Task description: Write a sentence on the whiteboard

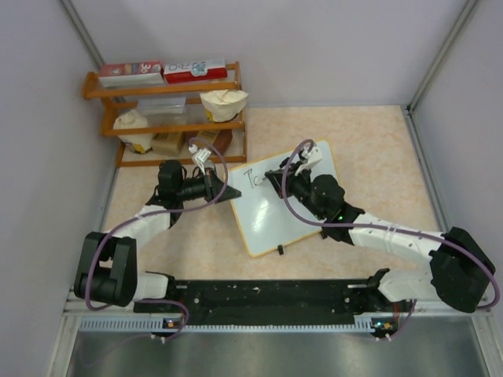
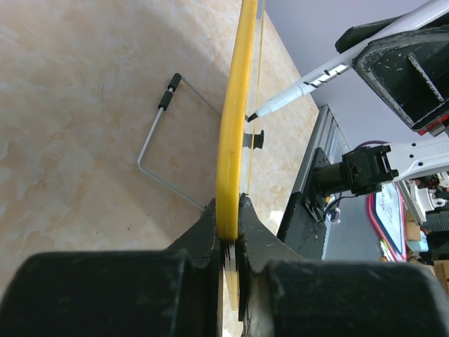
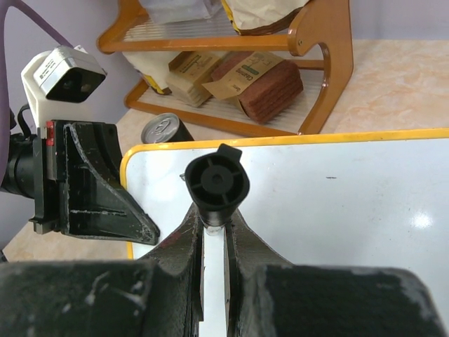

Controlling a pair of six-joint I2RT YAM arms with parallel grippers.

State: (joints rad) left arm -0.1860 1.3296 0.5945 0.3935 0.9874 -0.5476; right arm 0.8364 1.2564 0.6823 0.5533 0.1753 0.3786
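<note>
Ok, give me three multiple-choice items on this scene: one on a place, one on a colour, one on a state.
1. Where on the table does the wooden shelf rack stand?
A. far left corner
B. near right corner
C. between the arm bases

2. What colour is the frame of the whiteboard?
A. blue
B. yellow-orange
C. green

3. What is the right pincer doing?
A. open and empty
B. shut on the board's edge
C. shut on a marker

Answers:
1 A: the top view shows it at the far left, by the walls.
2 B: the yellow edge shows in both wrist views.
3 C: in the right wrist view its fingers clamp the marker's barrel; it is the left pincer that grips the board's edge.
</note>
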